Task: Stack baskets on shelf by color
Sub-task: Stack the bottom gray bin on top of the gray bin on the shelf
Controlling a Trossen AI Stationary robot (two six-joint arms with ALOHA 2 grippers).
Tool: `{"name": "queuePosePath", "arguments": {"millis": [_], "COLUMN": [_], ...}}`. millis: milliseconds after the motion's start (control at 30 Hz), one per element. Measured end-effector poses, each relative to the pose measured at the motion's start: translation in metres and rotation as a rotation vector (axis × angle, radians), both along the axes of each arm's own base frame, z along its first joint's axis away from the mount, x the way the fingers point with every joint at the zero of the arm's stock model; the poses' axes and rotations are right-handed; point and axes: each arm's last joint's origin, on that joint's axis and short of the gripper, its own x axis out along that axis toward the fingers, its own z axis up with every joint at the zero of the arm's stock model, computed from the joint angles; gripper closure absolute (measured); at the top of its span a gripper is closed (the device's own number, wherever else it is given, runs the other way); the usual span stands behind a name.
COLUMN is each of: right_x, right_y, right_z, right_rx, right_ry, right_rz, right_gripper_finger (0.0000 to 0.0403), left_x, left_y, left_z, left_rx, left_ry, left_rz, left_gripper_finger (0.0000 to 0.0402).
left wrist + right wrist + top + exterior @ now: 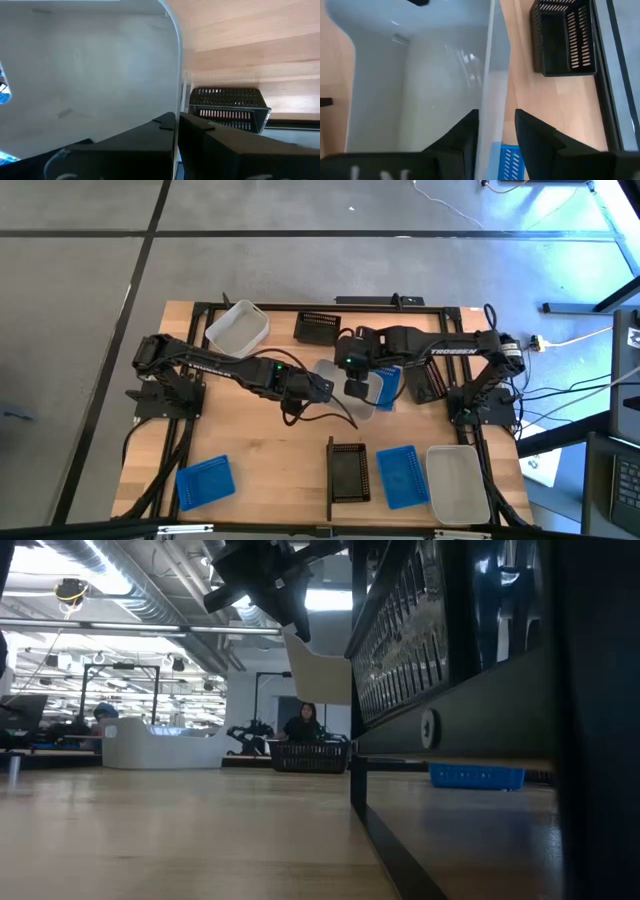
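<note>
Mid-table, only the left gripper holds one translucent white basket [345, 385] off the wood. Left gripper [177, 125] pinches one wall from the left; right gripper [496, 125] straddles another wall, jaws not fully closed against it.

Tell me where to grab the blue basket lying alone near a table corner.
Probably a side wall's rim on the blue basket, claw descending from above: it lies open side up with nothing touching it, so one finger fits inside, one outside.
</note>
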Motion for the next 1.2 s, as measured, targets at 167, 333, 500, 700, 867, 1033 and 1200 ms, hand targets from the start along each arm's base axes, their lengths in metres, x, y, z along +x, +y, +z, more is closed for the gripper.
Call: {"name": "queuePosePath", "arguments": {"millis": [167, 333, 500, 700, 867, 1033, 1200], "right_x": [0.0008, -0.0003, -0.0005, -0.0008, -0.0006, -0.0004, -0.0004], "right_y": [-0.0007, -0.0003, 0.0001, 0.0, 0.0, 0.0, -0.0002], "right_z": [0.0, 0.0016, 0.0016, 0.0017, 0.0017, 0.0018, 0.002], "right_rx": [-0.001, 0.011, 0.023, 0.022, 0.022, 0.022, 0.012], "right_ry": [-0.006, -0.011, -0.01, -0.009, -0.01, -0.012, -0.013], "right_rz": [0.0, 0.006, 0.01, 0.009, 0.009, 0.01, 0.008], "right_gripper_finger": [0.0368, 0.0392, 0.0398, 0.04, 0.0401, 0.0401, 0.0402], "left_x": [0.0001, 0.0008, 0.0033, 0.0044, 0.0047, 0.0048, 0.005], "left_y": [0.0, -0.0012, -0.0022, -0.0022, -0.0022, -0.0024, -0.0022], "left_z": [0.0002, 0.0002, 0.0016, 0.0024, 0.0026, 0.0026, 0.0028], "left_rx": [-0.021, -0.097, -0.125, -0.123, -0.143, -0.165, -0.166], "left_ry": [-0.021, -0.056, -0.084, -0.1, -0.12, -0.14, -0.144], "left_rz": [0.026, 0.056, 0.043, 0.045, 0.069, 0.096, 0.099], "left_gripper_finger": [0.0401, 0.0401, 0.0401, 0.0401, 0.0401, 0.0401, 0.0401]}}
